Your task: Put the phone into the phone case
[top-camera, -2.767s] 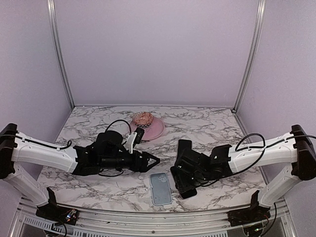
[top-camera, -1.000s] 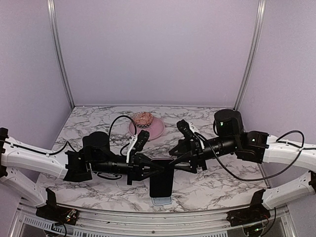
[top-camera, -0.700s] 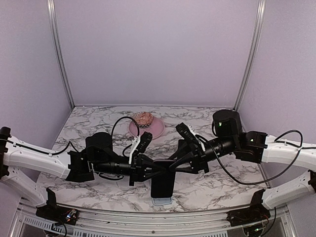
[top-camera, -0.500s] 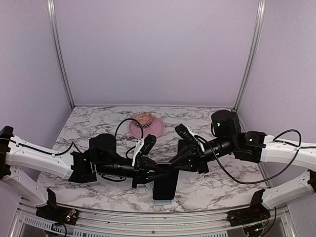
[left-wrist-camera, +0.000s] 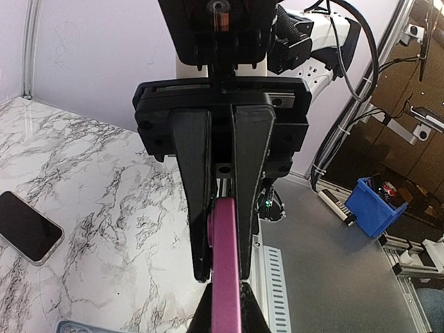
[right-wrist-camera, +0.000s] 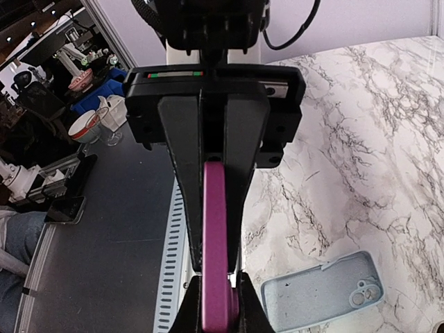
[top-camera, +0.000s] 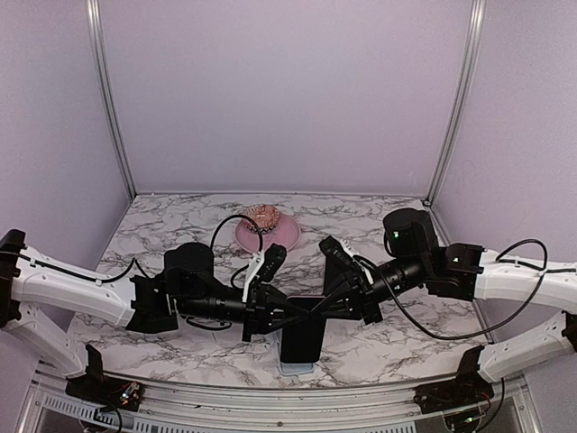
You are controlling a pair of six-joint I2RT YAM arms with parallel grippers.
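A dark phone with a magenta edge (top-camera: 302, 336) hangs upright on its edge over the table's front middle. My left gripper (top-camera: 287, 311) and right gripper (top-camera: 323, 307) meet at its top, each shut on it. The wrist views show that edge (left-wrist-camera: 225, 243) (right-wrist-camera: 215, 222) pinched between both pairs of fingers. Under it lies a grey-blue shell with a camera cutout (right-wrist-camera: 312, 295), mostly covered in the top view (top-camera: 296, 368). The phone (left-wrist-camera: 28, 225), with a black screen and a pale rim, lies flat on the marble further back. The phone case is in view.
A pink plate (top-camera: 287, 239) holding a reddish patterned bowl (top-camera: 262, 216) stands at the back centre. The table's front rail (top-camera: 288, 390) runs just below the grey-blue shell. Metal frame posts (top-camera: 110, 99) rise at the back corners.
The arms were apart with the grey-blue shell uncovered, then met over it. In the last second the right jaws closed on the dark phone, and the pair drifted slightly right.
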